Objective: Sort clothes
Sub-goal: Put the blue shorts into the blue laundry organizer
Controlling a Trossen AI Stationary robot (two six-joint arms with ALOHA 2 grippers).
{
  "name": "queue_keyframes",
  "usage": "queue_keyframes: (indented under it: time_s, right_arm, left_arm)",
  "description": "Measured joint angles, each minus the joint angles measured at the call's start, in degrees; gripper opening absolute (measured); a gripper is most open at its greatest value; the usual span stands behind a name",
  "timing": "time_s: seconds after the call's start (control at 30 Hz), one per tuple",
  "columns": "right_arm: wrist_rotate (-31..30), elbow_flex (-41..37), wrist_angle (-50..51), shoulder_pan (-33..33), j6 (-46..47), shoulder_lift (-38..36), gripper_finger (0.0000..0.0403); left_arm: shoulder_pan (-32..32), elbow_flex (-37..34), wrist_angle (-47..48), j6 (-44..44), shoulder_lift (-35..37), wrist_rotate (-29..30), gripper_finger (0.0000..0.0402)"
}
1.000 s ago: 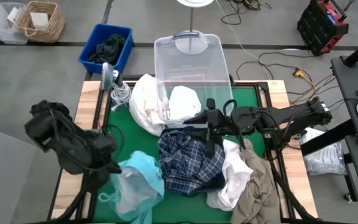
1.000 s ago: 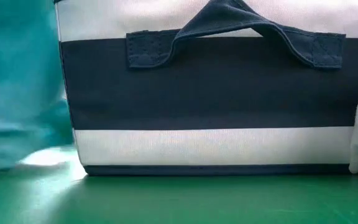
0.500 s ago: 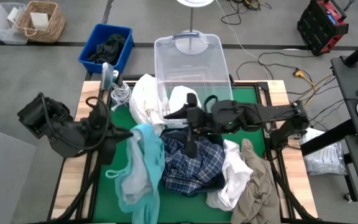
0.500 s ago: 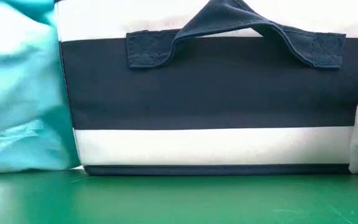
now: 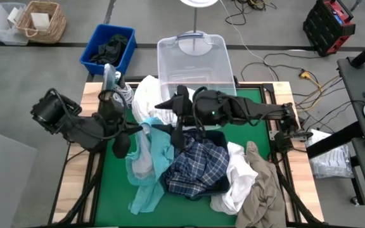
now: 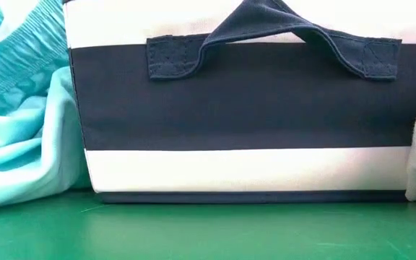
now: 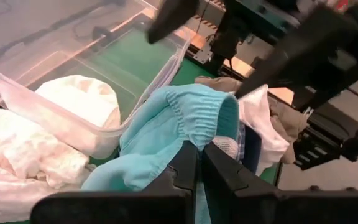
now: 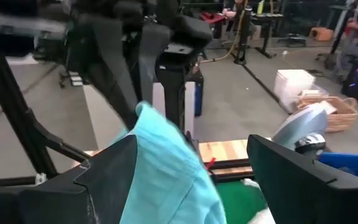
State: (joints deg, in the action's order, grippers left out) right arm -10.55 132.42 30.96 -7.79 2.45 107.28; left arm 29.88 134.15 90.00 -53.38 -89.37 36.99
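Teal garment (image 7: 185, 118) pinched by left fingers (image 7: 185, 168).

Desk (image 5: 116, 193): green top, wooden edges.
On it: plaid garment (image 5: 192, 168), white garment (image 5: 239, 174), khaki garment (image 5: 262, 196) — clear plastic bin (image 5: 192, 66) at the back.

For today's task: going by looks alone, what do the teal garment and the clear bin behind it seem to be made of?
Teal garment: soft matte knit fabric, probably cotton jersey; it drapes in folds and shows a gathered, ribbed waistband.
Clear bin: rigid transparent plastic, glossy; the white clothes inside show through its wall.
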Motion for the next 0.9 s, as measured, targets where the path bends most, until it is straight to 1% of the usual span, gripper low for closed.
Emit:
queue_keyframes:
  time_s: [0.23, 0.37, 0.47, 0.6, 0.7, 0.77, 0.8, 0.9]
  right_arm:
    - [5.23, 0.26, 0.26, 0.83, 2.13, 1.57, 0.0273]
    - [6.13, 0.17, 1.83, 0.94, 3.0, 2.4, 0.0244]
    - [6.19, 0.15, 4.25, 0.98, 3.05, 2.4, 0.0205]
    - [6.27, 0.15, 6.05, 0.96, 2.61, 2.02, 0.014]
    - [6.27, 0.15, 6.36, 0.96, 0.87, 1.68, 0.0079]
    - [6.3, 0.15, 6.47, 0.96, -0.37, 1.55, 0.0032]
    - [6.32, 0.15, 6.52, 0.96, -0.94, 1.53, 0.0023]
    - [6.2, 0.06, 6.92, 0.94, -1.63, 1.51, 0.0013]
  left_arm:
    - [-3.11, -0.02, -0.55, 5.87, -2.82, 0.04, 0.0]
    - [-3.56, -0.04, -0.98, 9.78, -4.45, 0.0, 0.0]
    - [-3.52, -0.04, -0.9, 10.28, -4.65, -0.02, 0.0]
    - [-3.14, -0.04, -0.55, 10.9, -3.85, -0.46, 0.0]
    - [-3.1, -0.04, -0.13, 10.67, -3.03, -0.77, 0.0001]
    - [-3.14, -0.04, -0.13, 10.93, -2.61, -2.75, 0.0009]
    - [-3.14, -0.04, -0.14, 10.92, -2.43, -3.69, 0.0016]
    - [-3.07, -0.04, 0.04, 11.06, -1.79, -5.42, 0.0046]
